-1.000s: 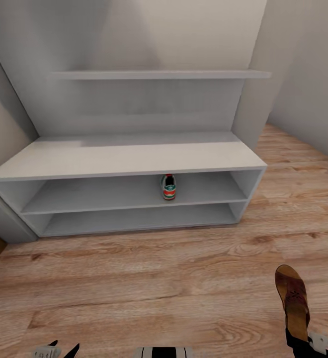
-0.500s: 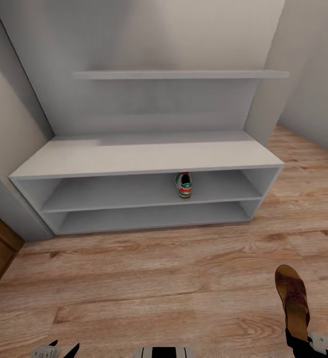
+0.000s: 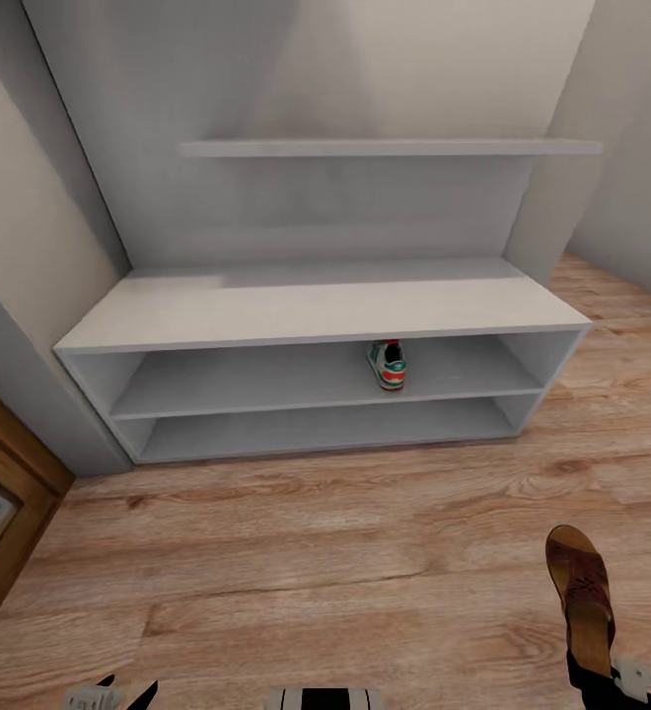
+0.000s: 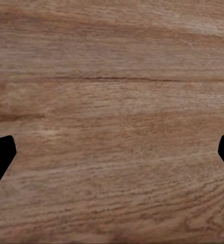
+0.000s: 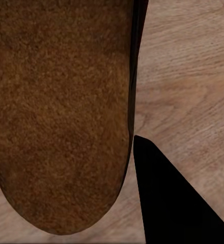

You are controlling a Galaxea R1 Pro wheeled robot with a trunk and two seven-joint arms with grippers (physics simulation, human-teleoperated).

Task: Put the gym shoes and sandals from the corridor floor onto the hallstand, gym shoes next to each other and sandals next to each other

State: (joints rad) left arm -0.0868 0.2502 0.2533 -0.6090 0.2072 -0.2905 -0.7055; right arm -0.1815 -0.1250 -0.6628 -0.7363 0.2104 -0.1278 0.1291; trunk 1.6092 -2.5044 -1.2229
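The view has swung left of the hallstand (image 3: pixel 316 311); right claw (image 3: pixel 602 671) still grips a sandal (image 3: pixel 582 597).

Right gripper (image 3: pixel 602 680) is closed on the sandal (image 3: pixel 582 597), held low. Left gripper (image 3: pixel 118 690) is spread wide, pointed downward.

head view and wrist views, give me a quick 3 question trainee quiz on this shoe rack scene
1. True or false: a gym shoe sits on the upper open shelf row of the hallstand.
2. What does the right gripper hold? A) a sandal B) a gym shoe C) nothing
3. Fill in: the left gripper is open above the bare ____.

Key: 1 true. 2 A, the sandal. 3 the corridor floor.
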